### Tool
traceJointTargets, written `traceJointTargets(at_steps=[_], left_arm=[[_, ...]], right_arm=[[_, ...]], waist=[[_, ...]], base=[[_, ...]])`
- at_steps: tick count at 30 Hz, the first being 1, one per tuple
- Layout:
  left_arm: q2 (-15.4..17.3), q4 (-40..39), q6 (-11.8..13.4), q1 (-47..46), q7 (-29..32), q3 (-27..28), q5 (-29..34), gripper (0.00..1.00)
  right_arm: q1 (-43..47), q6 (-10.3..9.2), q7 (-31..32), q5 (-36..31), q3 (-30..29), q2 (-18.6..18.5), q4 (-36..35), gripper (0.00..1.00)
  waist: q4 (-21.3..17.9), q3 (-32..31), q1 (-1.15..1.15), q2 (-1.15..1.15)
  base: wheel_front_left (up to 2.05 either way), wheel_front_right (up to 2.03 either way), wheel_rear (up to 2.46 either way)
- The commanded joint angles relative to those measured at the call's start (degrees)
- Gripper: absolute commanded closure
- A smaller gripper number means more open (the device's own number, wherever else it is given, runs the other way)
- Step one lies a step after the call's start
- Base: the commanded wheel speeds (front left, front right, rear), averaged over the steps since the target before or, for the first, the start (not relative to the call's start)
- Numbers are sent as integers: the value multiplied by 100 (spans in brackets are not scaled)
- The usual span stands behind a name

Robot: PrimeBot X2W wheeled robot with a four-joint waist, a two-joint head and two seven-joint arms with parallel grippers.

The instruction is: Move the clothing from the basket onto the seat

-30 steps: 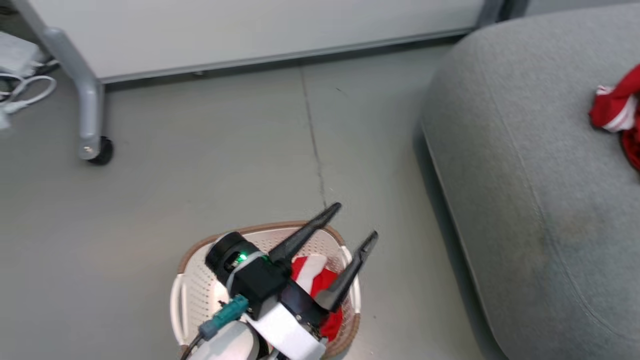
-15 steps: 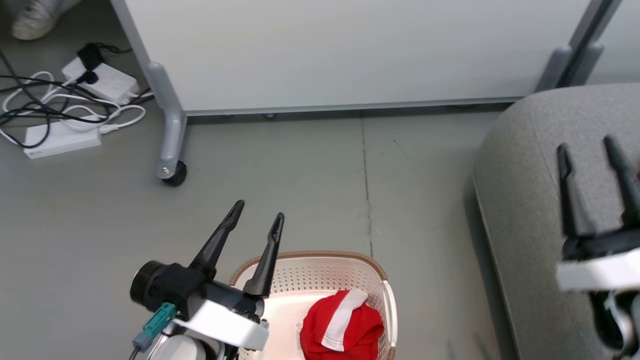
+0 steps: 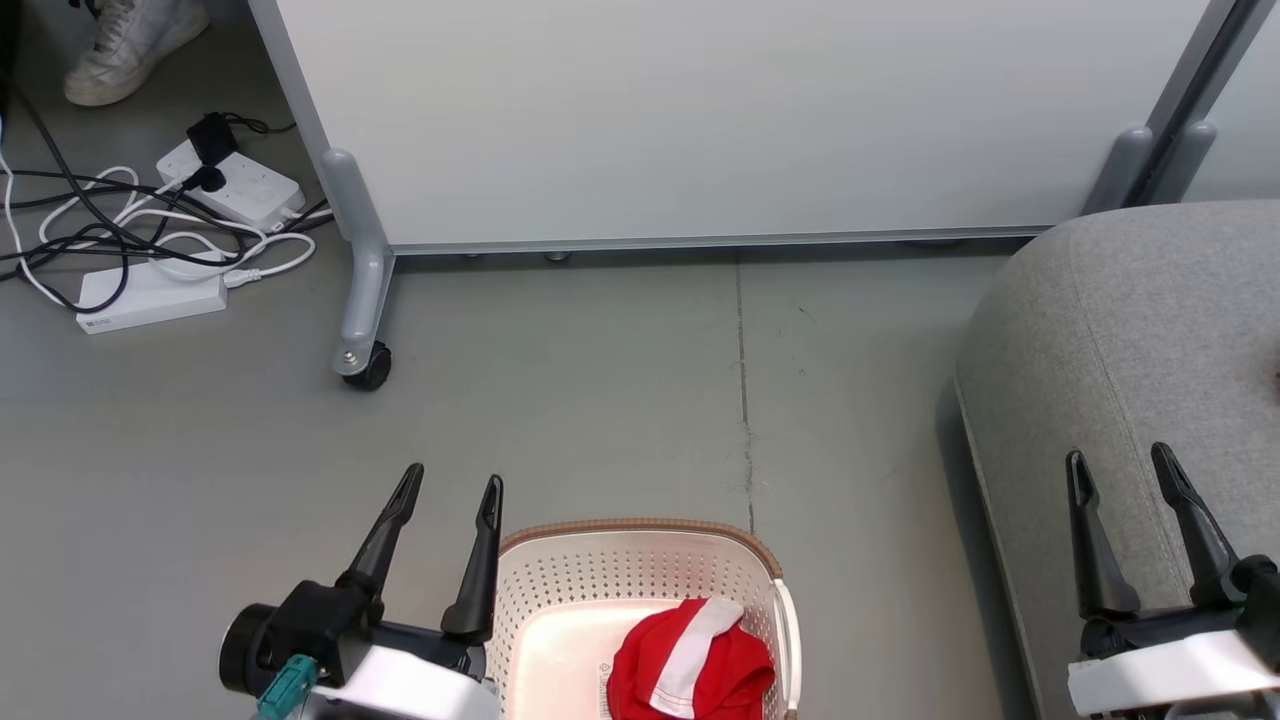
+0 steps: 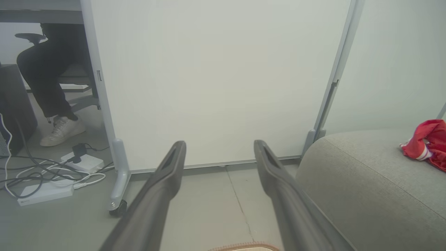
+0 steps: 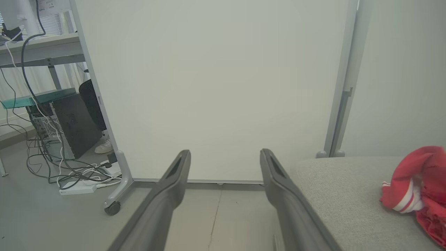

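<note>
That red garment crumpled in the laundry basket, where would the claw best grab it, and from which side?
Probably the raised crumpled hump beside its white band, coming straight down from above: the red garment lies bunched low inside the basket, whose perforated walls block any sideways approach. The open left claw is nearest.

Left gripper (image 3: 452, 477): lower left in head view, jaws spread wide, empty, tilted slightly right. Right gripper (image 3: 1117, 455): lower right, jaws spread wide, empty, tilted slightly left.
</note>
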Motion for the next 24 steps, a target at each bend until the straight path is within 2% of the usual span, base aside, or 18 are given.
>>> traceJointTargets(at_steps=[1,13,24], left_arm=[[25,34,32,75,-8,30,-87,0],[22,341,183,158,-8,-141,-78,0],[22,384,120,198,-8,-167,-28,0]], right_arm=[[63,1,-24,-91,-61,18,9,0],[153,1,-24,-116,-166,208,139,0],[115,1,-24,126,-242,283,246,0]], waist=[[-11,5,0,0],[-45,43,0,0],[-94,-16,0,0]], base=[[0,0,0],[0,0,0],[0,0,0]])
